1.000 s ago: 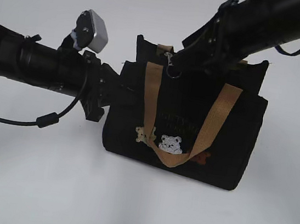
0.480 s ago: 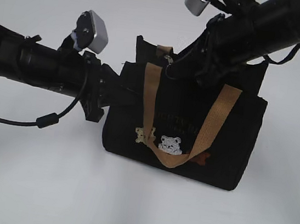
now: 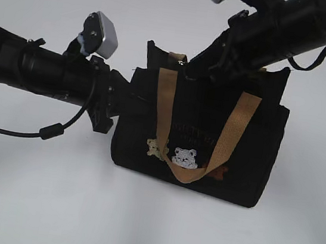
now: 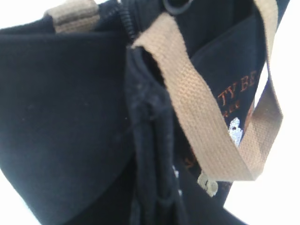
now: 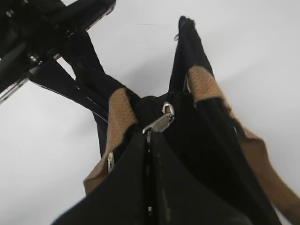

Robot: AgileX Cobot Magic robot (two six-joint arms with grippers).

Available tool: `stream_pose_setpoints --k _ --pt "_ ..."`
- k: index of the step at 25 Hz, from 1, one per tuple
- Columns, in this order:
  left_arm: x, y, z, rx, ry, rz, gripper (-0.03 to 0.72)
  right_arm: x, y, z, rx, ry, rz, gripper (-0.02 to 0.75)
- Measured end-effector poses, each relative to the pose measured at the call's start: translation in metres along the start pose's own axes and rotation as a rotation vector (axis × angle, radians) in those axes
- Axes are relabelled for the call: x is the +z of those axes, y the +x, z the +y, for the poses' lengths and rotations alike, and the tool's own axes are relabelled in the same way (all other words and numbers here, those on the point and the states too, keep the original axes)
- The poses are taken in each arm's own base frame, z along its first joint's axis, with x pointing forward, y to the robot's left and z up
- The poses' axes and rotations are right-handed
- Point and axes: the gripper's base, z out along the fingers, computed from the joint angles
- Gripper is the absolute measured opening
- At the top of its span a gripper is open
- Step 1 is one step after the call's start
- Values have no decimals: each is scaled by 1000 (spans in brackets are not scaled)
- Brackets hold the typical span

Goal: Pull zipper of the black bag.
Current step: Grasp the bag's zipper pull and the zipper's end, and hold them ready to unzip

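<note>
the black bag (image 3: 208, 146) stands upright on the white surface — a small fabric tote with tan webbing handles, embroidered bears and gold lettering on its front, one handle drooping over that face. the zipper (image 5: 159, 123) — a silver metal pull tab — sits at the bag's top, toward 11 o'clock, tilted.
</note>
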Motion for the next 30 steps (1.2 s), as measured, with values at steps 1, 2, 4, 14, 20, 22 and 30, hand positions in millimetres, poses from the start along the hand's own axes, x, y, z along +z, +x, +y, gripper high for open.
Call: stream_pose_setpoints --k 1,2,4,14,20,22,30 --pt "0 0 0 -1 0 -1 65 -4 0 -1 39 -2 -2 -1" --pt "0 -1 0 -3 -1 -5 65 -9 1 -3 70 -1 -4 -1" --pt "0 -1 0 -5 0 -10 65 -23 6 -14 143 3 -5 -1" --pt "1 -2 0 -4 2 -15 65 -106 58 -63 544 36 93 -1" --pt "-1 -2 2 -113 -27 10 116 -97 51 -50 558 -21 128 136" --pt "-6 -8 2 -172 -31 17 233 -92 46 -40 573 -64 151 287" --pt "-60 -45 -20 -426 -26 184 394 -105 34 -3 684 -48 293 367"
